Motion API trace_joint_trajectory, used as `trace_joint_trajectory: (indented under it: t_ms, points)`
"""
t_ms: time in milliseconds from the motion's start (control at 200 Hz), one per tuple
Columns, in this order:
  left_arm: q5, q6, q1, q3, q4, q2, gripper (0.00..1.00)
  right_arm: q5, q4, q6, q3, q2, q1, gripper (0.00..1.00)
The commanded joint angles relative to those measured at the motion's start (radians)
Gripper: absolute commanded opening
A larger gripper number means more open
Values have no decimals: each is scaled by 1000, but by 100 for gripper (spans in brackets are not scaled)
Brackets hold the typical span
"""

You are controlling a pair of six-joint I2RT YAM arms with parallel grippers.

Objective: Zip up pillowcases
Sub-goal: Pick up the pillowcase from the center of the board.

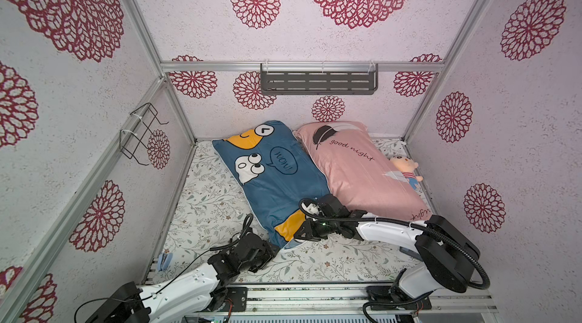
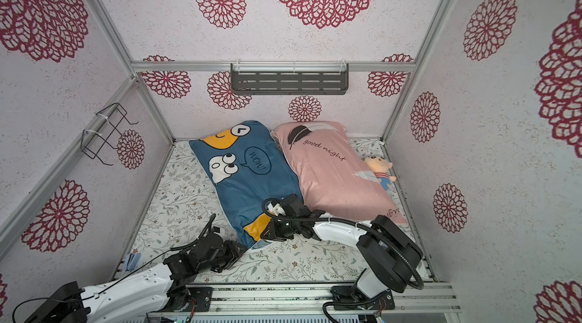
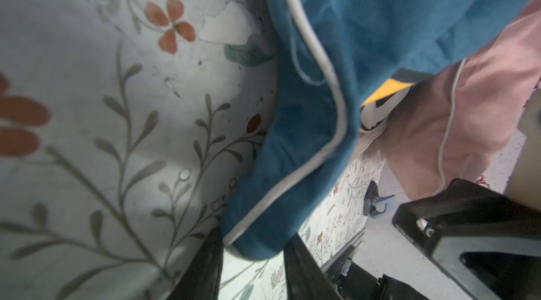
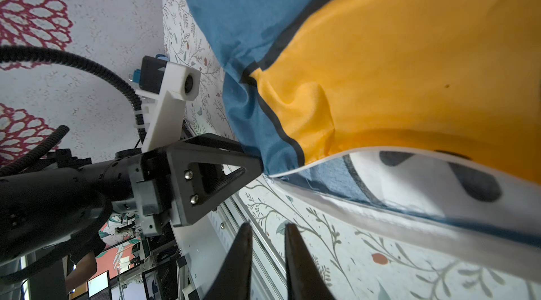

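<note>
The blue pillowcase lies on the floral sheet, and the pink pillowcase lies beside it on the right. My left gripper is closing on the blue one's near corner, with the white-piped cloth between its fingers. The right wrist view shows that left gripper at the corner. Under the yellow patch, the near edge gapes and shows a pale inside. My right gripper hovers at this edge, narrowly open with nothing between its fingers.
A small plush doll lies against the right wall by the pink pillow. A grey shelf hangs on the back wall and a wire rack on the left. A blue clip lies near the front left rail.
</note>
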Motion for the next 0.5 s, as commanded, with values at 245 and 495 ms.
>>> trace_joint_trajectory:
  t_ms: [245,495]
  points:
    - [13,62,18,73,-13,67,8,-22,117,50,-34,53,57,24]
    - [-5,54,23,87,-78,-5,2,-6,250,120,-53,109,101,20]
